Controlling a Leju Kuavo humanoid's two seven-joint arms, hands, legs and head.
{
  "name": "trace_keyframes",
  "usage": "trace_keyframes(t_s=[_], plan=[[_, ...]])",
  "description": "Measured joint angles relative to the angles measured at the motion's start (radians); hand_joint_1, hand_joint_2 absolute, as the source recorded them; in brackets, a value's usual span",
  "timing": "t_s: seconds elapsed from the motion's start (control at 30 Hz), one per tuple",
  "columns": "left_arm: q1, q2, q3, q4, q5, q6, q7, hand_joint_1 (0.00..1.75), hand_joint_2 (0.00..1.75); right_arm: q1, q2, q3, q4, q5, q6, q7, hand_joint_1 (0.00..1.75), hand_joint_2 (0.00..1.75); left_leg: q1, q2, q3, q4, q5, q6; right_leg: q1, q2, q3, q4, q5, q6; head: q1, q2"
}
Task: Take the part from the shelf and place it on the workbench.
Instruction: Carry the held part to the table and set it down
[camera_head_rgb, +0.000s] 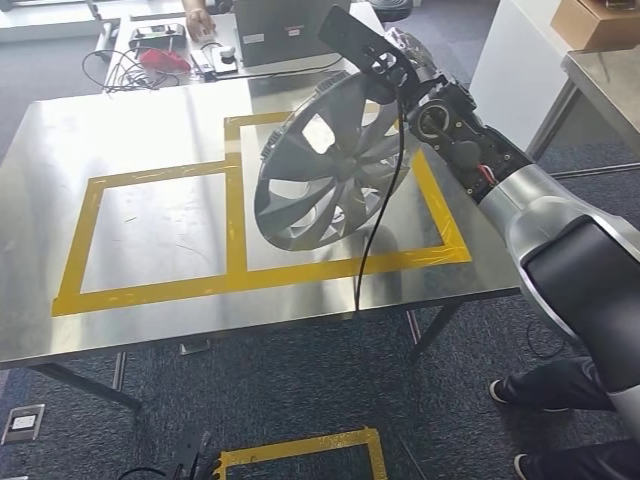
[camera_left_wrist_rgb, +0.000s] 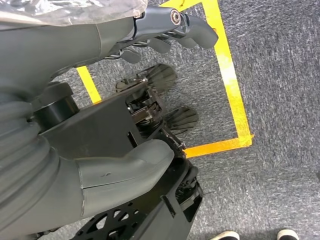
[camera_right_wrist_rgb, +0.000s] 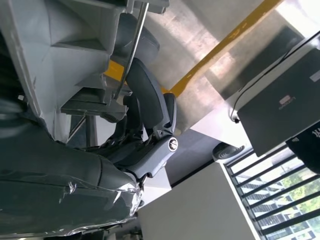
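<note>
Over the far-right yellow tape box (camera_head_rgb: 440, 213) on the steel surface (camera_head_rgb: 151, 110), right robot hand (camera_head_rgb: 392, 70) grips the part, a grey spoked wheel cover (camera_head_rgb: 332, 165), at its upper rim. Cover is tilted up on edge, face toward the camera, lower rim close to the surface; contact with the surface can't be told. Right wrist view: fingers (camera_right_wrist_rgb: 149, 100) wrap over the cover's ribbed back edge (camera_right_wrist_rgb: 71, 60), thumb on the other side, so it's clamped on the part. Left robot hand (camera_left_wrist_rgb: 166, 35) hangs low over grey carpet (camera_left_wrist_rgb: 279, 100) with a yellow tape outline (camera_left_wrist_rgb: 230, 80) on the floor, fingers loosely curled and apart, holding nothing. A second tape box (camera_head_rgb: 155, 235) sits left of the first on the surface. Cables and a red item (camera_head_rgb: 162, 58) lie on the far desk, a person's hand (camera_head_rgb: 200, 20) beside them. Shoes (camera_head_rgb: 521, 395) of a person at right.
</note>
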Motion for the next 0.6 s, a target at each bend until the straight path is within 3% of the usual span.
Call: trace_keyframes(t_s=[0.6], plan=[[0.004, 0.002, -0.011, 0.0, 0.0, 0.0, -0.015, 0.0, 1.75, -0.001, 0.003, 0.001, 0.002, -0.011, 0.0, 0.012, 1.75, 1.75, 0.0, 0.0, 0.0, 0.0, 0.0, 0.0, 0.0, 0.0, 0.0, 0.0, 0.0, 0.0, 0.0, 0.0]])
